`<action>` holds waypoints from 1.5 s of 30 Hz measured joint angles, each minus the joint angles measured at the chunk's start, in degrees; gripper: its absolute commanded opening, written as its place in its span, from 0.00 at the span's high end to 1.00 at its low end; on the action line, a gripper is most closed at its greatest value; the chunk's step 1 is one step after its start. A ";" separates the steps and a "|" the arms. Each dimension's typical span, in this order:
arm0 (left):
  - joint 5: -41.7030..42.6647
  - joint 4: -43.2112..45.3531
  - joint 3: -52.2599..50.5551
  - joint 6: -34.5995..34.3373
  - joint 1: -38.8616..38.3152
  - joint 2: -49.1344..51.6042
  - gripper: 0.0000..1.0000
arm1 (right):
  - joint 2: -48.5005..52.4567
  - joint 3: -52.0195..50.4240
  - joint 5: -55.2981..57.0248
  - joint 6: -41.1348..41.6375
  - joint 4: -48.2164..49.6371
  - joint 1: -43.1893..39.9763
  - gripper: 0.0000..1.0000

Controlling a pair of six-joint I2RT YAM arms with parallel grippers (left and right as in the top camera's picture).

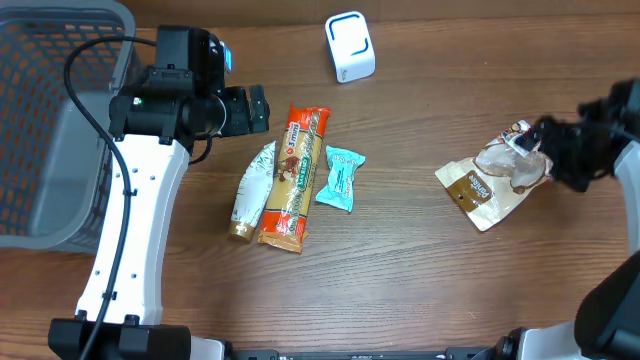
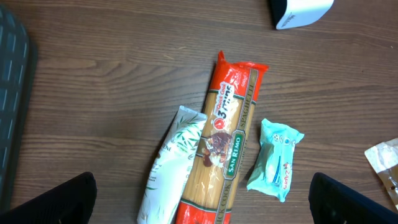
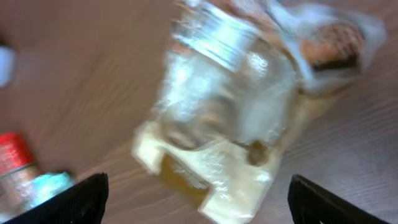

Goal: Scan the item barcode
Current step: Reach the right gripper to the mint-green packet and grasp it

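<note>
A brown and clear pouch (image 1: 490,180) lies on the table at the right. My right gripper (image 1: 535,140) hovers at its far right end, open; in the right wrist view the blurred pouch (image 3: 230,106) sits between the wide-apart fingers (image 3: 81,199) of that gripper (image 3: 199,199), touching neither. The white scanner (image 1: 349,46) stands at the back centre. My left gripper (image 1: 258,108) is open above a spaghetti pack (image 2: 221,143), a white pouch (image 2: 171,168) and a teal packet (image 2: 275,163), holding nothing.
A grey mesh basket (image 1: 40,120) fills the far left. The spaghetti pack (image 1: 292,178), white pouch (image 1: 250,190) and teal packet (image 1: 340,178) lie side by side left of centre. Bare wood separates them from the brown pouch.
</note>
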 measured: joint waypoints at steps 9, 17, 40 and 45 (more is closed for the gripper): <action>0.00 0.00 0.00 0.00 0.00 0.00 0.00 | 0.09 5.49 -6.19 0.39 5.35 19.98 0.08; 0.00 0.00 0.00 0.00 0.00 0.00 0.00 | 5.75 4.83 -6.14 11.45 19.21 40.48 0.18; 0.00 0.00 0.00 0.00 0.00 0.00 0.00 | 20.50 4.39 -5.75 23.39 27.69 56.11 0.20; 0.00 0.00 0.00 0.00 0.00 0.00 0.00 | 22.58 4.39 -4.26 23.08 25.40 56.08 0.24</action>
